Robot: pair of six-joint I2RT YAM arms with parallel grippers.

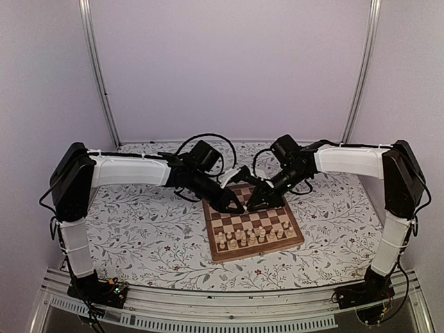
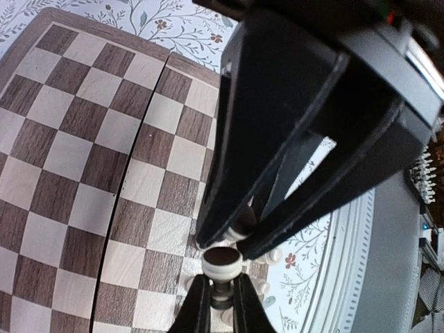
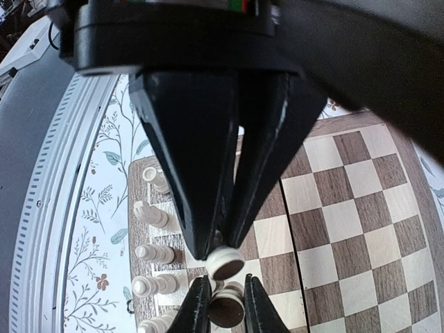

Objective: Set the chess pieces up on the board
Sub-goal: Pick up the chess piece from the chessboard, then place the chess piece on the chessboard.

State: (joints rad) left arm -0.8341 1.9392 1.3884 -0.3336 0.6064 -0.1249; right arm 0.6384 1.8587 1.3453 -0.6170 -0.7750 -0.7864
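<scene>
The board lies on the floral tabletop, with a group of cream chess pieces standing on its near rows. Both grippers meet tip to tip above the board's far half. My left gripper is shut on a cream piece with a dark felt base, its fingers round the stem. My right gripper is shut on another cream piece. In the left wrist view the right gripper holds its piece just above mine. In the right wrist view the left gripper holds its piece.
Several pieces stand in a row along the board's edge below the grippers. The board shows bare squares away from them. A ridged metal rail runs along the table's near edge. Cables loop behind the wrists.
</scene>
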